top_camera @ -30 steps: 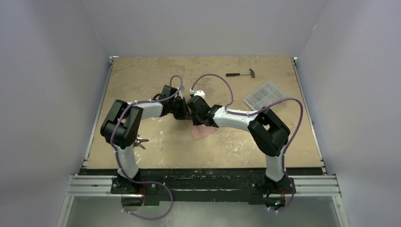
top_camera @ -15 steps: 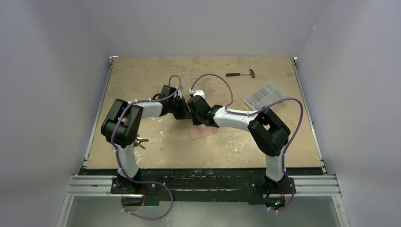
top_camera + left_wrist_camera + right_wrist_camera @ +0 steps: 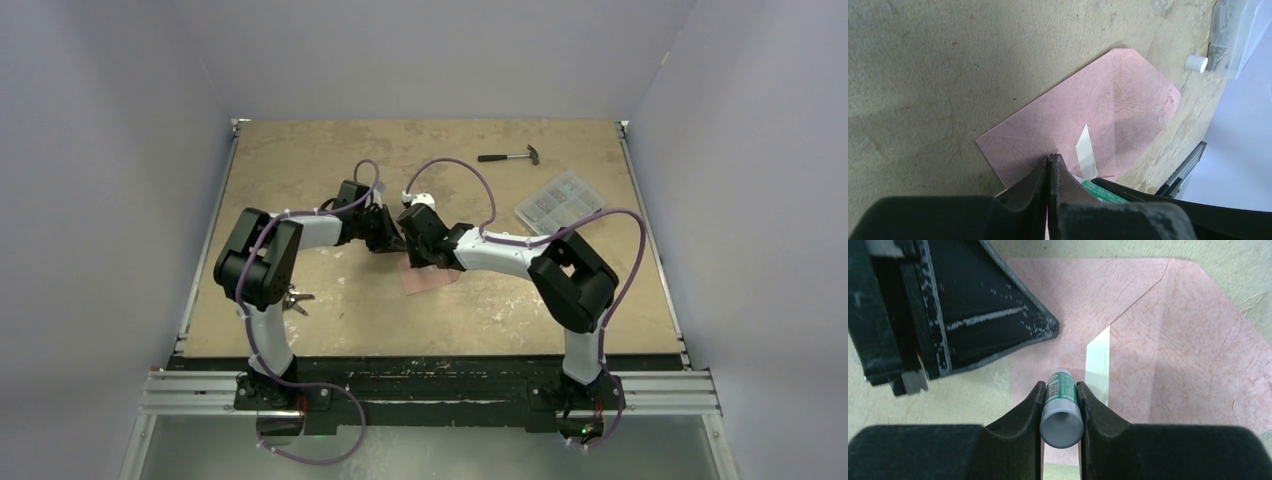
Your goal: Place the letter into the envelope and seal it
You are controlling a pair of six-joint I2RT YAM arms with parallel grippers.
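The salmon-pink envelope [image 3: 430,281] lies flat mid-table, its flap spread open [image 3: 1198,355] with a pale strip [image 3: 1098,365] on the inside. My left gripper [image 3: 1050,159] is shut, and its tips rest on the envelope [image 3: 1108,105] near one edge. My right gripper [image 3: 1059,385] is shut on a green-and-white glue stick [image 3: 1062,405], whose far end points down at the envelope next to the pale strip. In the top view both grippers [image 3: 392,243] [image 3: 414,252] meet over the envelope's far end. The letter is hidden.
A hammer [image 3: 510,156] lies at the far right, and a clear plastic parts box [image 3: 558,200] sits right of the arms. A small white cap [image 3: 1196,63] stands beside that box. A small metal tool [image 3: 293,298] lies by the left arm's elbow.
The right arm's elbow has shifted slightly to the right. Both grippers stay at the envelope, with no change in grip.
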